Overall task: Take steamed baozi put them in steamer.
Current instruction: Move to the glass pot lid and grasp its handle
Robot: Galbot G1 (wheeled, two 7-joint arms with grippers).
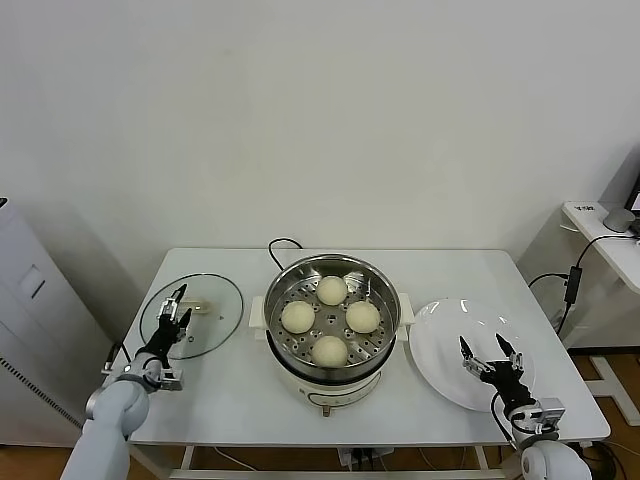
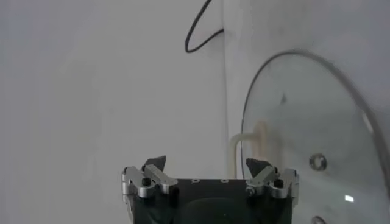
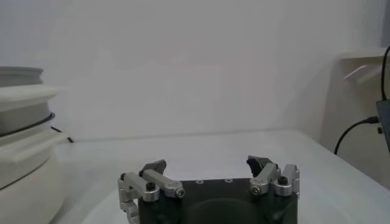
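Note:
Several cream-white baozi [image 1: 332, 290] [image 1: 297, 316] [image 1: 362, 316] [image 1: 329, 350] lie on the perforated tray inside the steel steamer [image 1: 380, 278], which stands on its cream base at the table's middle. My left gripper [image 1: 176, 313] is open and empty, over the glass lid [image 1: 213, 300]. My right gripper [image 1: 488, 352] is open and empty over the white plate [image 1: 440, 335], right of the steamer. In the right wrist view the gripper [image 3: 207, 165] faces across the plate, with the steamer's side [image 3: 21, 146] at the edge.
The glass lid with its beige handle [image 2: 244, 143] lies flat on the table, left of the steamer. A black cord [image 1: 282, 244] runs behind the steamer. A side desk with cables [image 1: 600, 225] stands at the far right. A white cabinet [image 1: 25, 300] stands at the left.

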